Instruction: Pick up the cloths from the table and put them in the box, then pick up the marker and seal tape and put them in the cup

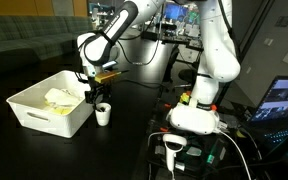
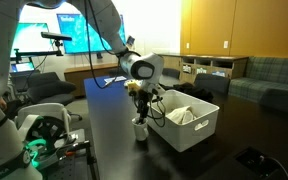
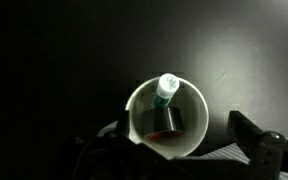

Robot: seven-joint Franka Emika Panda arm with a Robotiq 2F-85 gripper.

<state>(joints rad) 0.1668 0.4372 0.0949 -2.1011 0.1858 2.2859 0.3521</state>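
Note:
The white cup (image 3: pixel 142 112) fills the middle of the wrist view. Inside it the teal marker (image 3: pixel 165 92) leans with its pale cap up against the far rim, and a dark roll of seal tape (image 3: pixel 168 122) lies on the bottom. My gripper (image 3: pixel 181 137) hangs straight above the cup, open and holding nothing, with one finger on each side of it. In both exterior views the gripper (image 1: pixel 94 92) (image 2: pixel 141 103) is just over the cup (image 1: pixel 103 114) (image 2: pixel 141 129), next to the white box (image 1: pixel 29 110) (image 2: pixel 196 138). Yellow and white cloths (image 1: pixel 60 98) (image 2: pixel 181 115) lie in the box.
The black table (image 1: pixel 134 140) (image 2: pixel 114 130) carries the box and cup. The robot's white base (image 1: pixel 199 105) stands near cables and a handheld device (image 1: pixel 174 148). Monitors, sofas and cabinets are around the table.

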